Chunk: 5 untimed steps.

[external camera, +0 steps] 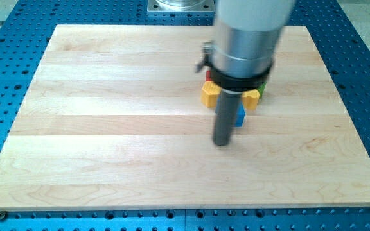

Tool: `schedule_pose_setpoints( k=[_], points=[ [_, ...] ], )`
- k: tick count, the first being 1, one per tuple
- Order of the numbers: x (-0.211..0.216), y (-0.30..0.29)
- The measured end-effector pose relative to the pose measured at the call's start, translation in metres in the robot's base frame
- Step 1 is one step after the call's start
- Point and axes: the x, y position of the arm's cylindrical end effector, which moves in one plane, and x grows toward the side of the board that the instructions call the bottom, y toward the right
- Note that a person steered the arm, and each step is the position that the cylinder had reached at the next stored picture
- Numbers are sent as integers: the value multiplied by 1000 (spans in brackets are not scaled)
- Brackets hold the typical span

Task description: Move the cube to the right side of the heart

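A cluster of small blocks is seen on the wooden bench [108, 128], right of centre toward the view's top, largely hidden behind the arm's grey body and dark rod. A yellow block [210, 94] is visible at the rod's left, another yellow block [252, 97] at its right, a blue block [240, 115] just beside the rod lower down, and slivers of a red block [209, 76] and a green block [262, 87] behind; their shapes cannot be made out, so neither the cube nor the heart can be identified with certainty. No pincer is fitted, so no open or closed state applies. My tip [221, 142] is placed just below the cluster, next to the blue block. The approach step is judged to be in hand; next, the cube must be singled out and pushed round to the heart's right without the neighbours being scattered.
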Motion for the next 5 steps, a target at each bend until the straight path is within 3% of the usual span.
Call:
schedule_pose_setpoints(
  k=[1, 2, 5],
  points=[
    [-40, -2],
    [-37, 51],
    [34, 100]
  ],
)
